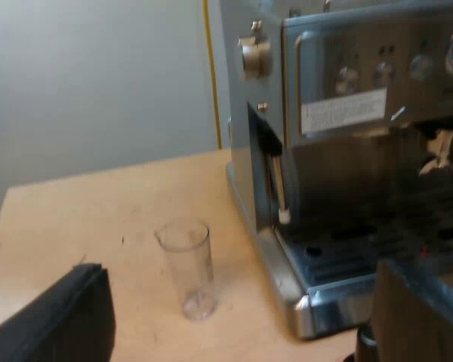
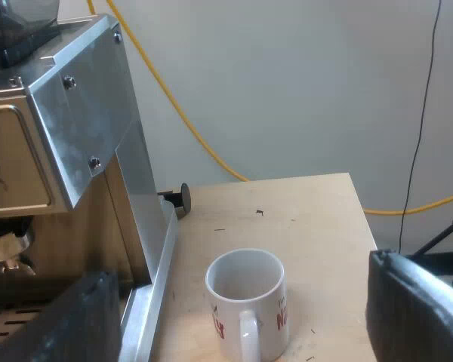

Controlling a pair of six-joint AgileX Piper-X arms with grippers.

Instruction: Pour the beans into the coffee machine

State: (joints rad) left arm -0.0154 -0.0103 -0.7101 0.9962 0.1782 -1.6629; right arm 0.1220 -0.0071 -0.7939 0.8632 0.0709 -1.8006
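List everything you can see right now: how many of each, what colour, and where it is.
espresso machine: one, silver metal, on the table
bean hopper: one, dark, on the machine's top
measuring glass: one, clear, upright on the table beside the machine, looks empty
mug: one, white with red lettering, upright on the table by the machine
table: one, light wood
cable: one, yellow, against the wall
left gripper: black fingers, open, near the measuring glass
right gripper: black fingers, open, near the mug

The measuring glass (image 1: 187,268) stands beside the espresso machine (image 1: 347,151) (mug (image 2: 245,302) too).
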